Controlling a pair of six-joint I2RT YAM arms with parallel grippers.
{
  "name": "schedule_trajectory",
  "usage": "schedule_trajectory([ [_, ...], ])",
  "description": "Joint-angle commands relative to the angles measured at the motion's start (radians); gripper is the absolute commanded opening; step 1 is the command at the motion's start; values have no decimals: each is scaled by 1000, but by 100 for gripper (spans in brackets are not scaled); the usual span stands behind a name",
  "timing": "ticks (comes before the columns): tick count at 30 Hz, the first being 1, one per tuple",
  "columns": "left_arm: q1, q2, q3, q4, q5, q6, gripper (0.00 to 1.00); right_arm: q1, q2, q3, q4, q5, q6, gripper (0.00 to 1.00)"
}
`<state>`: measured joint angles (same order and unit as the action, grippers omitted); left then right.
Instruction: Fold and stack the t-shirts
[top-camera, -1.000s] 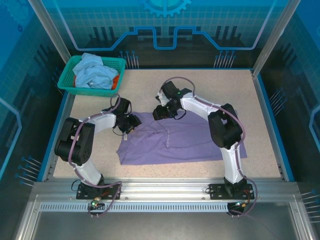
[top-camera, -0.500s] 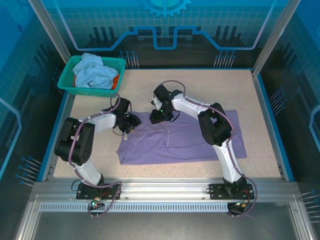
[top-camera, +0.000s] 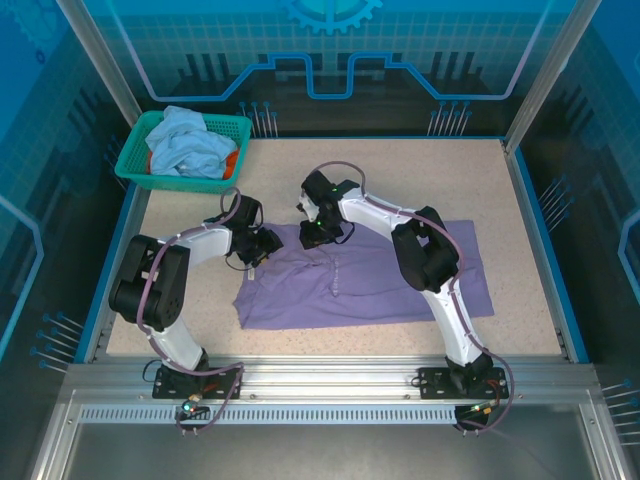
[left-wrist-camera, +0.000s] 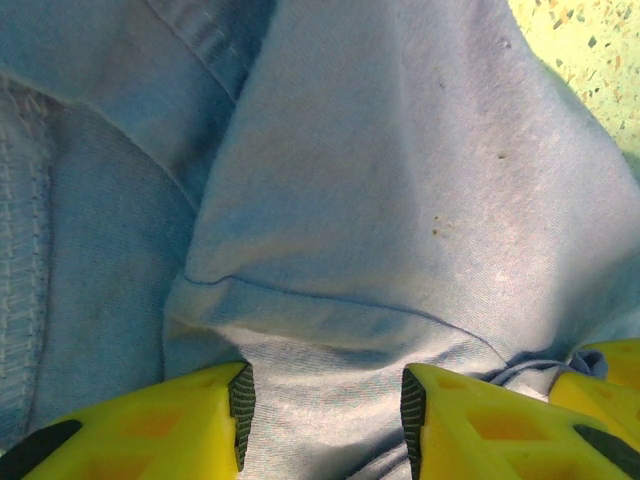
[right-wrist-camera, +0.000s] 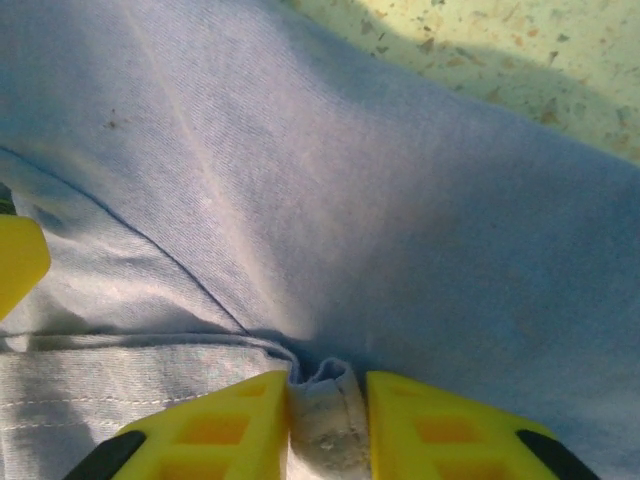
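Observation:
The lavender t-shirt (top-camera: 370, 280) lies spread on the table in the top view, collar end to the left. My right gripper (top-camera: 313, 233) sits at its upper left edge. In the right wrist view that gripper (right-wrist-camera: 328, 405) is shut on a small upright fold of the lavender cloth (right-wrist-camera: 300, 200). My left gripper (top-camera: 262, 246) rests on the shirt's left end. In the left wrist view its yellow fingers (left-wrist-camera: 180, 420) stand apart, gripper (left-wrist-camera: 322, 400) open, with the cloth (left-wrist-camera: 380, 200) lying flat between them. A light-blue t-shirt (top-camera: 185, 142) and an orange one (top-camera: 232, 160) sit in the basket.
The teal mesh basket (top-camera: 228, 126) stands at the table's back left corner. Bare speckled tabletop (top-camera: 430, 180) stretches behind the shirt and to the right. A blue raised rim (top-camera: 540, 240) borders the table. The two grippers are close together.
My right gripper slid left along the shirt's upper edge and closed on a fold of cloth. The left arm has stayed still.

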<state>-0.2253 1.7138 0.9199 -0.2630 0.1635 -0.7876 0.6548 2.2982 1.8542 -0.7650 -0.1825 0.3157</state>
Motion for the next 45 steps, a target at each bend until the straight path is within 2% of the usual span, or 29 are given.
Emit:
schedule_trajectory([
  [1, 9, 1, -10, 0, 13, -7, 46, 12, 21, 30, -34, 5, -12, 21],
  [4, 10, 0, -10, 1, 13, -7, 46, 14, 16, 24, -29, 3, -17, 14],
  [8, 9, -1, -12, 0, 9, -10, 46, 24, -38, -22, 9, 4, -55, 11],
  [20, 9, 0, -9, -16, -8, -18, 46, 42, -322, -331, 184, -110, -216, 10],
  [27, 10, 0, -6, -20, -12, -18, 46, 61, -404, -443, 180, -138, -263, 9],
  [35, 9, 0, -3, -18, -11, -16, 46, 93, -453, -550, 176, -77, -261, 12],
  [40, 10, 0, 1, -18, -7, -14, 47, 95, -501, -649, 221, -27, -222, 19],
  [45, 9, -14, 2, -19, -14, -7, 48, 93, -545, -755, 288, 27, -158, 43],
])
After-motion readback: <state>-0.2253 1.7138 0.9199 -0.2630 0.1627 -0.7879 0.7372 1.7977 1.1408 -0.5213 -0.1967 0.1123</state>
